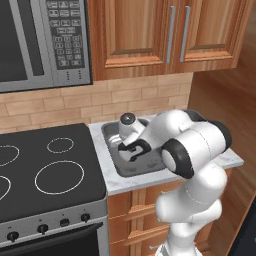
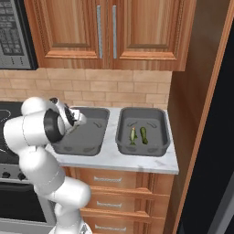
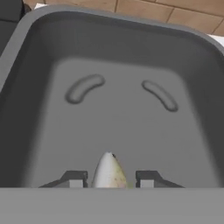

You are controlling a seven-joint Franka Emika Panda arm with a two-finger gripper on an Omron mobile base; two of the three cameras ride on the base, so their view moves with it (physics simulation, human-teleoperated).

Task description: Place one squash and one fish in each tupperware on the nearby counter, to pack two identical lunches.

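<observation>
From the left base view I see the end effector (image 1: 134, 151) low inside the near tupperware (image 1: 111, 131). The right base view adds a second tupperware (image 2: 141, 147) holding a greenish fish (image 2: 133, 135) beside a dark squash (image 2: 144, 135). In the hand view a pale fish (image 3: 109, 171) sits between the fingertips (image 3: 75, 179), apparently gripped.

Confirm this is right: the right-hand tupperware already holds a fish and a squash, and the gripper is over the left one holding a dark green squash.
One thing is wrong: the gripper holds a pale fish, not a squash, as the hand view shows. The rest stands: the right tupperware holds a fish and a squash, and the gripper is over the left tupperware.
</observation>
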